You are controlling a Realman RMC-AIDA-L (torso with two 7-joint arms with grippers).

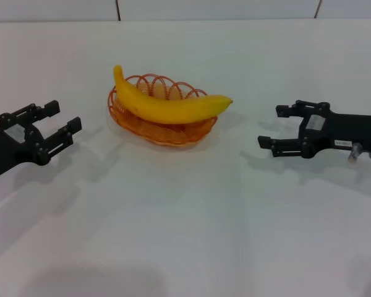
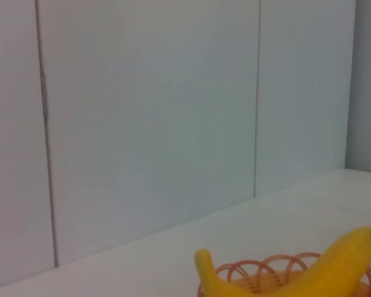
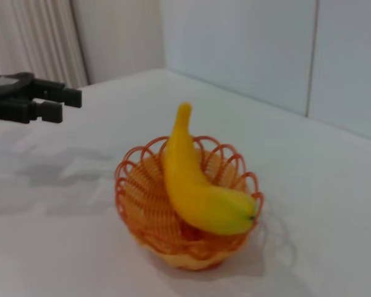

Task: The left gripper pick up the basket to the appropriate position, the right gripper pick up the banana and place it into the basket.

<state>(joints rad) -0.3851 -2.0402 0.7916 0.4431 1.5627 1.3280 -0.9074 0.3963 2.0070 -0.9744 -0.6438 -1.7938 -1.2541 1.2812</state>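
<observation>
A bright yellow banana (image 1: pixel 167 104) lies lengthwise across a small orange wire basket (image 1: pixel 162 128) on a plain white surface (image 1: pixel 185 216), its two tips reaching out past the scalloped rim on either side, one tip pointing up at the far left and the other jutting over the right edge. The basket stands toward the far middle of the surface, a little left of centre. To its left, and somewhat nearer, the left hand (image 1: pixel 54 122) hovers well apart from the basket with its two black fingers spread and nothing between them, the fingertips turned toward the basket. To the right, at about the same depth as the basket's near edge, the right hand (image 1: pixel 269 127) hangs likewise clear of the fruit, its fingers parted and empty, pointing left toward the banana's tip; a small white label shows on its black body. Seen from the right wrist, the banana (image 3: pixel 198 185) rests along the middle of the basket (image 3: pixel 142 204) with its stem end rising above the loops, and the left hand (image 3: pixel 46 102) shows beyond it over the surface (image 3: pixel 62 247). From the left wrist, the banana (image 2: pixel 334 263) and the looped rim of the basket (image 2: pixel 266 272) sit low against a pale panelled wall (image 2: pixel 148 124).
</observation>
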